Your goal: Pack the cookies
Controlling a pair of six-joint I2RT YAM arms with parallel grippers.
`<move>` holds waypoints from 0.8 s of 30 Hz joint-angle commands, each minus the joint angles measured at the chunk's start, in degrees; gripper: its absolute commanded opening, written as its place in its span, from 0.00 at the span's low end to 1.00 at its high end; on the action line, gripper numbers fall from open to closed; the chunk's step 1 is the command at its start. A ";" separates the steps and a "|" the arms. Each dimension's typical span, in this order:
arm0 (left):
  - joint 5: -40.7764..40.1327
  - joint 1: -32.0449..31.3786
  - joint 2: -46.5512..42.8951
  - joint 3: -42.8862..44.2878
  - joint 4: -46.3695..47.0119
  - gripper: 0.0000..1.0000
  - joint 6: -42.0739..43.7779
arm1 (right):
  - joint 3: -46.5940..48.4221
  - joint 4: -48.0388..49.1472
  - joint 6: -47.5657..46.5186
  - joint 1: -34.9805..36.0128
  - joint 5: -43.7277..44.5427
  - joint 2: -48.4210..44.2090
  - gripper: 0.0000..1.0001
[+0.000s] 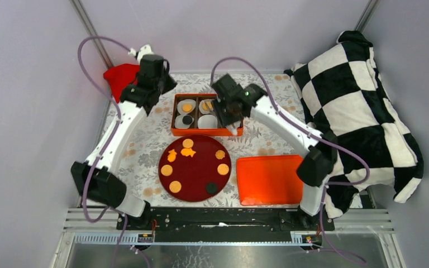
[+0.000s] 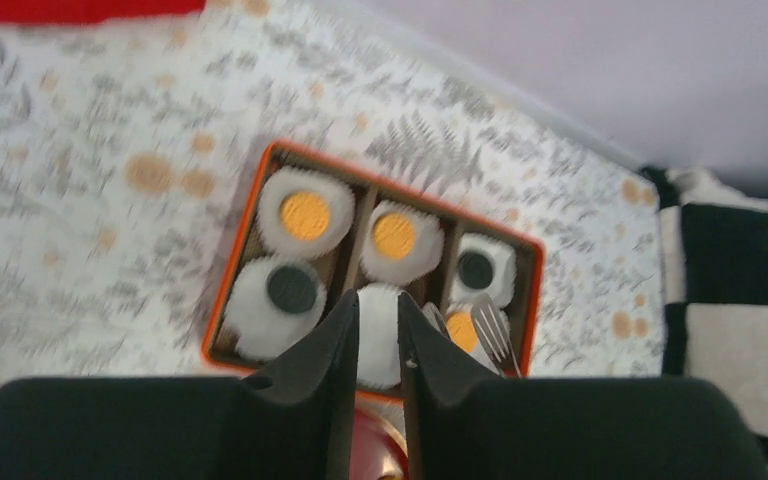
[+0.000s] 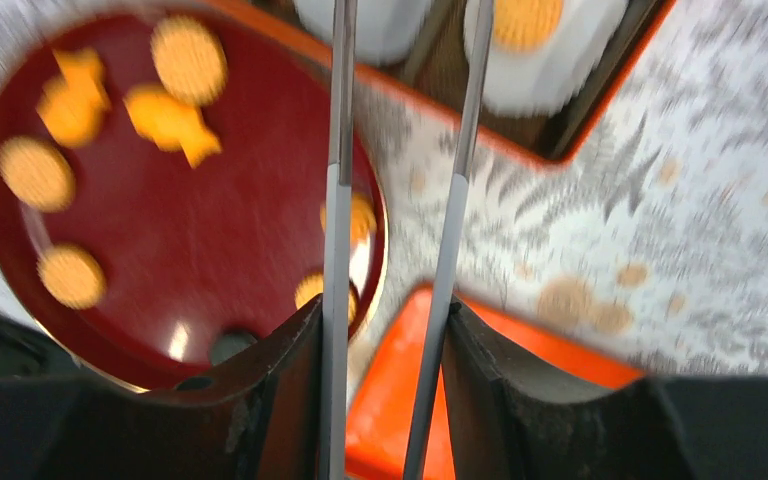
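Note:
Cookies lie on the dark red plate [image 1: 195, 184]: several orange-tan discs [image 1: 167, 170], a black disc [image 1: 211, 187], and two fish shapes [image 1: 187, 152]. The orange box [image 1: 176, 132] holds white paper cups; in the left wrist view, three hold orange discs [image 2: 305, 215], two hold black ones [image 2: 292, 290], and one is empty [image 2: 378, 340]. My right gripper [image 1: 232, 114] is shut on metal tongs [image 3: 338, 150], whose tips [image 2: 495, 335] hang over the box's near right cup. My left gripper [image 2: 378, 300] hovers over the box's far left, nearly closed and empty.
An orange lid [image 1: 269, 180] lies right of the plate. A red cloth [image 1: 120, 75] sits at the back left. A black-and-white checkered cloth [image 1: 363, 111] fills the right side. A floral cloth [image 1: 139, 151] covers the table.

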 commanded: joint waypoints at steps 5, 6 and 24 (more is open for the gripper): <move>-6.18 -3.72 -13.59 -15.24 1.96 0.24 -3.96 | -30.49 15.05 3.44 9.00 0.70 -22.71 0.42; -5.71 -4.09 -14.38 -15.00 -0.12 0.24 -4.46 | -31.37 13.92 4.58 10.23 1.52 -23.95 0.42; -7.68 -9.35 -32.85 -27.37 -8.42 0.23 -7.76 | -40.27 10.74 16.24 38.86 9.68 -19.51 0.44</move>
